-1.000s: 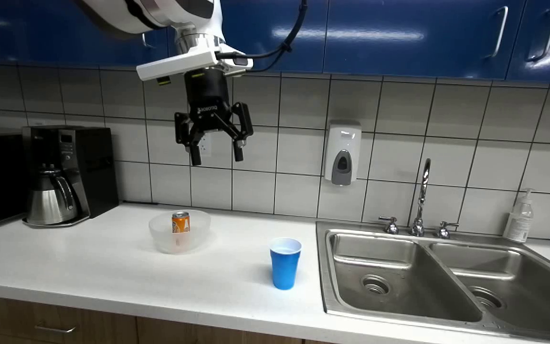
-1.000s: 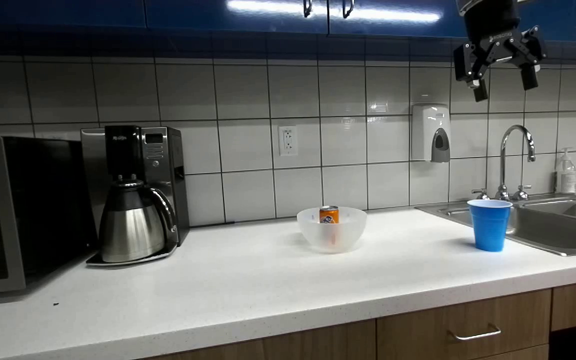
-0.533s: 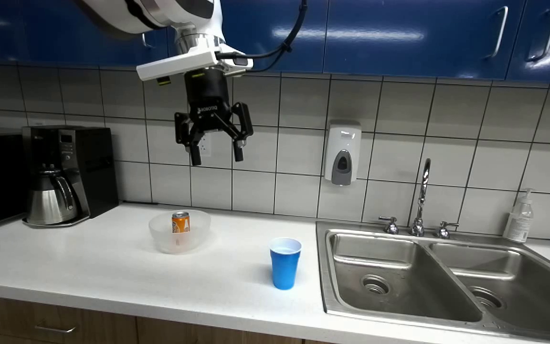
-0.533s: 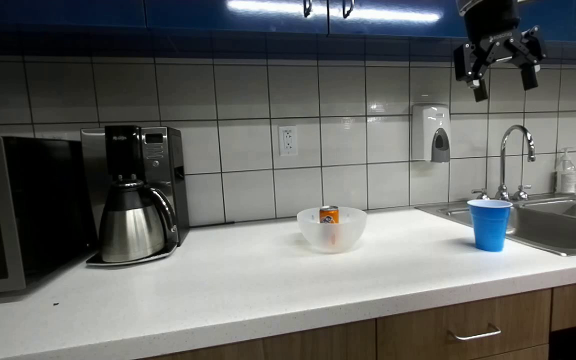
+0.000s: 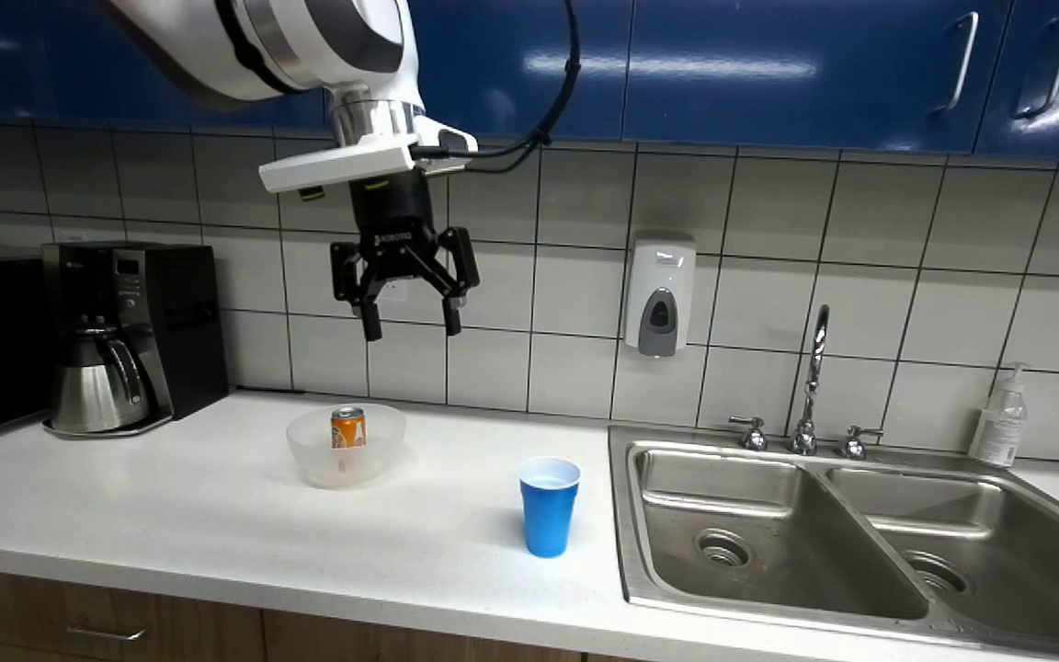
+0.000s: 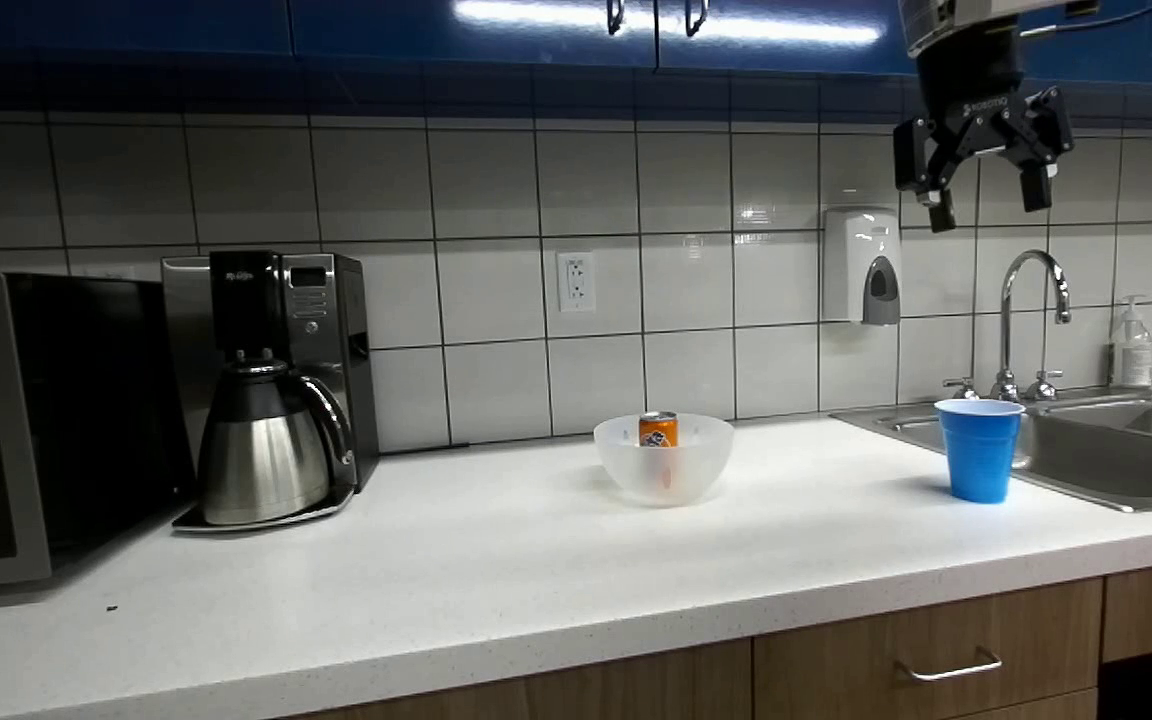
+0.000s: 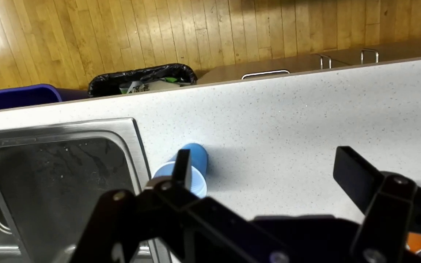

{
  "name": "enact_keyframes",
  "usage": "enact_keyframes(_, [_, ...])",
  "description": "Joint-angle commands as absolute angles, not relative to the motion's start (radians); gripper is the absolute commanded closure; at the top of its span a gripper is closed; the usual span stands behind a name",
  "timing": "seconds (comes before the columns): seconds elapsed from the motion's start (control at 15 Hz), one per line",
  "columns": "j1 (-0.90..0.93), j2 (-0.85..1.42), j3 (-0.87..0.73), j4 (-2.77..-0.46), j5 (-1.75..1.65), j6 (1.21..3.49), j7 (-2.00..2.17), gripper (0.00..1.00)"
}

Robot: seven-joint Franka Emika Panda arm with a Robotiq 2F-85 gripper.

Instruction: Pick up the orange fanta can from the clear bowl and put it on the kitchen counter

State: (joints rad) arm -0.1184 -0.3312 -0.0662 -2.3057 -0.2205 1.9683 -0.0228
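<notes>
The orange fanta can stands upright inside the clear bowl, its silvery top near the rim. Can and bowl also show in an exterior view. The bowl sits on the white kitchen counter near the tiled wall. My gripper is open and empty, pointing down, well above the counter. In another exterior view the gripper is high above the blue cup's area. In the wrist view, the open gripper partly hides the can at the lower right; the bowl is mostly hidden.
A blue cup stands on the counter beside the steel double sink. The faucet rises behind the sink. A coffee maker and a microwave stand at the far left. A soap dispenser is on the wall, below blue cabinets.
My gripper has come down a little and shifted slightly left in both exterior views, staying open. The can, bowl and cup have not moved.
</notes>
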Motion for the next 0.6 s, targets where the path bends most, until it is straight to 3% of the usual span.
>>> enact_keyframes(0.0, [-0.105, -0.345, -0.086, -2.368, -0.19, 2.068, -0.038, 0.0])
enact_keyframes(0.53, [-0.096, -0.267, -0.089, -2.437, -0.094, 2.289, -0.029, 0.0])
